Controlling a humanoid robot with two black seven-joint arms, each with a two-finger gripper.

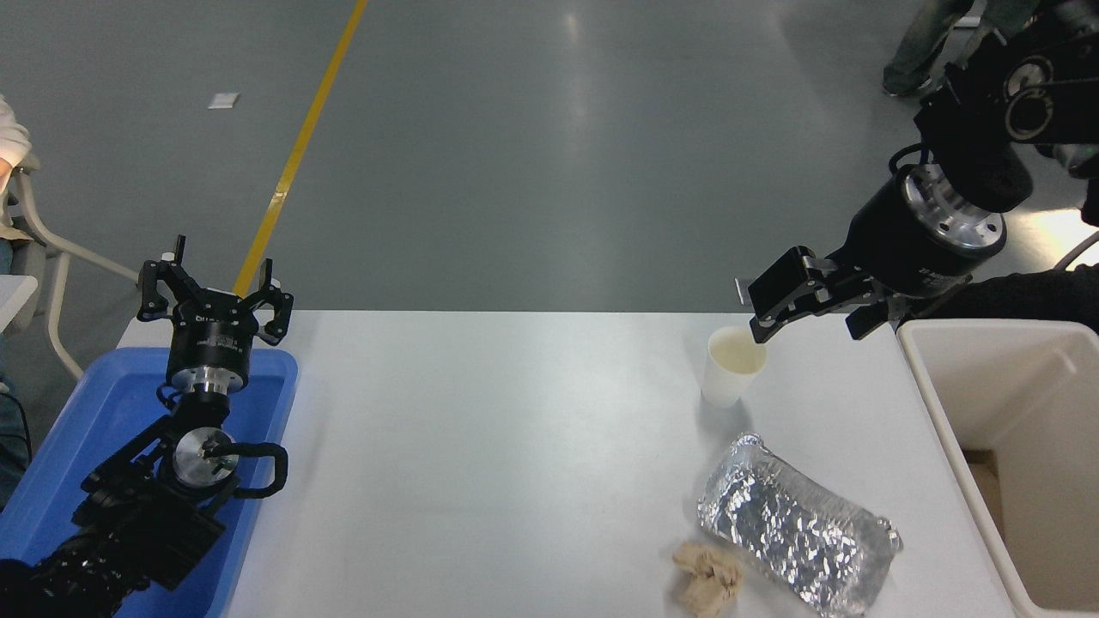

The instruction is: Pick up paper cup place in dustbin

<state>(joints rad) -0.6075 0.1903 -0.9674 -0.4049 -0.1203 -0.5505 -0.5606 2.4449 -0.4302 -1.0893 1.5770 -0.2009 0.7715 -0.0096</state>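
The paper cup (732, 366), small, white and tapered with a cream inside, stands upright on the white table (498, 446) at the right of middle. My right gripper (811, 319) comes in from the upper right and hangs open just right of and above the cup. Its nearer fingertip (761, 329) is high above the cup, only overlapping its right rim in the view, and the other finger is well clear of the cup. The dustbin (938, 412), a large cream-white bin with a thick rim, stands at the table's right edge, right of the gripper. My left gripper (215, 287) is parked open at the lower left.
A crinkled foil container (794, 524) lies in front of the cup, with a crumpled tan paper wad (708, 579) beside it. A blue plastic tray (77, 446) sits under the left arm. A chair and a person's sleeve (10, 129) show at the far left. A person's legs (923, 43) show at the top right.
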